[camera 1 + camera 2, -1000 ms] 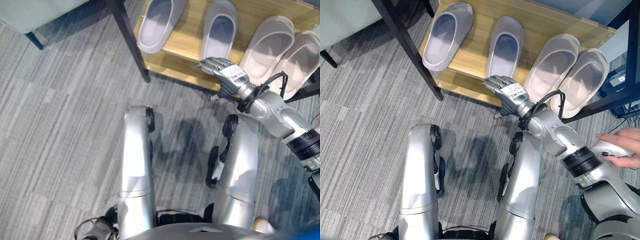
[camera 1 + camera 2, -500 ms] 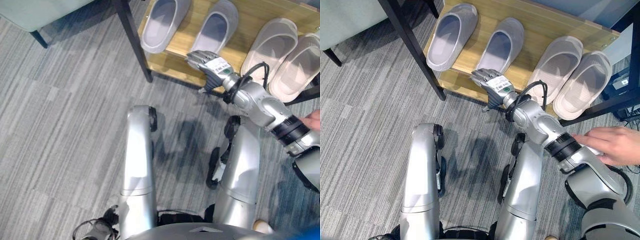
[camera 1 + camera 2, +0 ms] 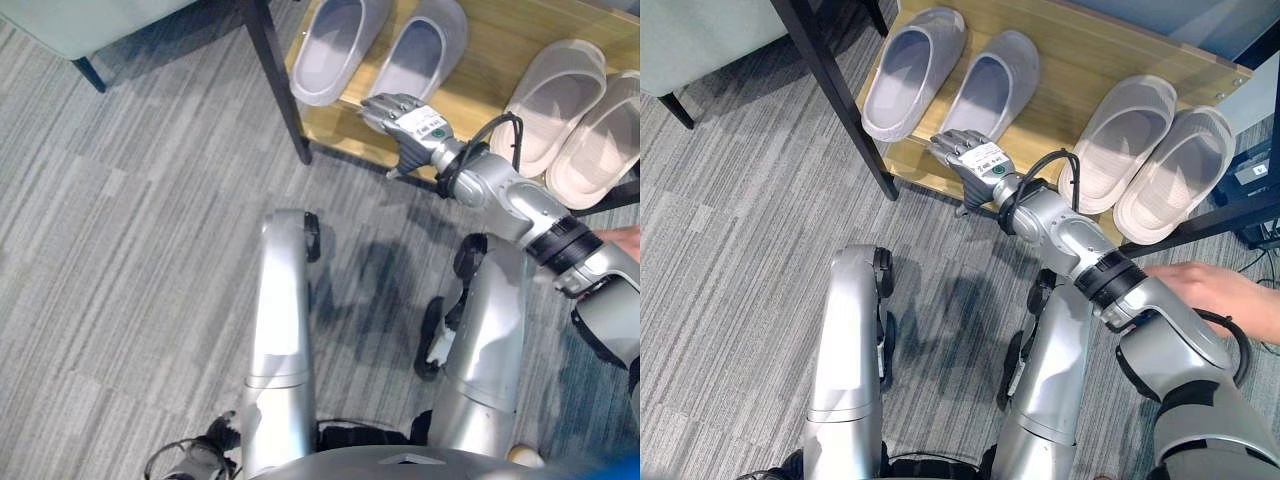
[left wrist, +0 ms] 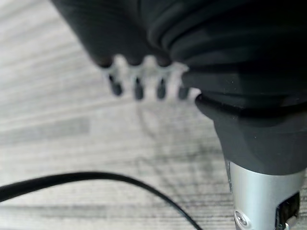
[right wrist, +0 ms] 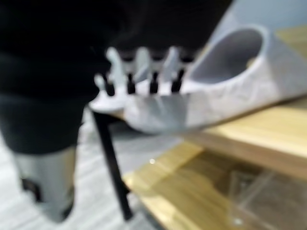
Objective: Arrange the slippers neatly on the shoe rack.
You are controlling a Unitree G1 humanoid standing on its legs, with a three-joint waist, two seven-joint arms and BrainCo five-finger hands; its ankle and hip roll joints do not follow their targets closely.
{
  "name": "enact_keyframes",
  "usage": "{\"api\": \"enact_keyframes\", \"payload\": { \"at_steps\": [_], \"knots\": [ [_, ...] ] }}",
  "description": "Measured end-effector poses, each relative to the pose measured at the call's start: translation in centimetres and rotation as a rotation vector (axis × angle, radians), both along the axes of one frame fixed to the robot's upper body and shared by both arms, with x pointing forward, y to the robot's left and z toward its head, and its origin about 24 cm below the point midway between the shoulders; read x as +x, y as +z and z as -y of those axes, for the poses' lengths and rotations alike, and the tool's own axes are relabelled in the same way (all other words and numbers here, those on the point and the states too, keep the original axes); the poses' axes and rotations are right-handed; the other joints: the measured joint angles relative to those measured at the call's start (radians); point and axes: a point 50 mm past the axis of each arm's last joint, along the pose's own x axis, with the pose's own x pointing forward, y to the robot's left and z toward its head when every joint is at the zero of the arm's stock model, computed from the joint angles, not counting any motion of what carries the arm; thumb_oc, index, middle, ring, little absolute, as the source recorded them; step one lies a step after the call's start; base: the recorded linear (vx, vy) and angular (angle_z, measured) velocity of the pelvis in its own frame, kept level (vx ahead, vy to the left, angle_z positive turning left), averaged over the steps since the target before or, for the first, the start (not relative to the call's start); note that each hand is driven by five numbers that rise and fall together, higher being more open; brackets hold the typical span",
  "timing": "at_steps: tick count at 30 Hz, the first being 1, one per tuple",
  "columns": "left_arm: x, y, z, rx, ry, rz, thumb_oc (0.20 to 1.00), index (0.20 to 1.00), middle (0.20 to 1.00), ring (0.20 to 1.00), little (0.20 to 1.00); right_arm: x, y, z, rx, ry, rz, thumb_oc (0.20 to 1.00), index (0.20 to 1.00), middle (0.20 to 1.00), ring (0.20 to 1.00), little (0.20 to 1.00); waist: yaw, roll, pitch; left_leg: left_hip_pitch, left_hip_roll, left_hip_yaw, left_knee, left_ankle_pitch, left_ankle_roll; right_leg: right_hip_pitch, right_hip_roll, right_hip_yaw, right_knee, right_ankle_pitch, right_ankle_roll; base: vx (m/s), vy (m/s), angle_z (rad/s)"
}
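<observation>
Four slippers lie on the wooden shoe rack (image 3: 1080, 60), in two pairs; the two grey slippers sit at the robot's left end, the two beige slippers at the right end, well apart from the grey pair. The left grey slipper (image 3: 910, 72) and the right grey slipper (image 3: 992, 84) lie side by side, long axes running from the rack's front edge toward its back and leaning a little to the right, closed toes away from the robot, open heels toward it; their toe ends are close together. The left beige slipper (image 3: 1118, 140) and the right beige slipper (image 3: 1176, 172) lie just beside each other at a stronger slant, toes up and to the right. The right hand (image 3: 970, 157) reaches to the front edge of the rack at the heel of the right grey slipper; its fingers (image 5: 144, 64) are straight and side by side, tips against the heel rim, curled round nothing. The left hand (image 4: 144, 81) hangs over the grey floor (image 3: 120, 230), fingers straight and relaxed. A person's hand (image 3: 1215, 298) is beside the robot's right arm.
</observation>
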Motion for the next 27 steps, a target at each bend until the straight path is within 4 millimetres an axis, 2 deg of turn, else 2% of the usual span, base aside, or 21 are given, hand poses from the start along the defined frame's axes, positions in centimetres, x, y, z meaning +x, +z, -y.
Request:
{"api": "enact_keyframes", "payload": {
  "at_steps": [14,27],
  "knots": [
    [0.0,0.0,0.0,0.000,0.001,-0.001,1.000,1.000,1.000,1.000,1.000,0.2,0.1,-0.6,-0.051,0.008,0.017,1.000,1.000,1.000,1.000,1.000,0.001,0.004,0.000,0.000,-0.015,-0.001,0.000,0.000,0.000,0.002,-0.010,-0.001,0.002,0.000,0.000,0.00,0.000,0.00],
    [0.2,0.0,0.2,-0.019,0.051,0.015,1.000,1.000,1.000,1.000,1.000,1.4,-0.6,-0.7,0.028,-0.044,0.047,1.000,1.000,1.000,1.000,1.000,0.003,0.005,-0.001,0.003,-0.021,-0.003,0.000,0.000,0.000,0.002,-0.012,0.000,0.009,-0.003,-0.006,0.00,0.000,0.00]
  ]
}}
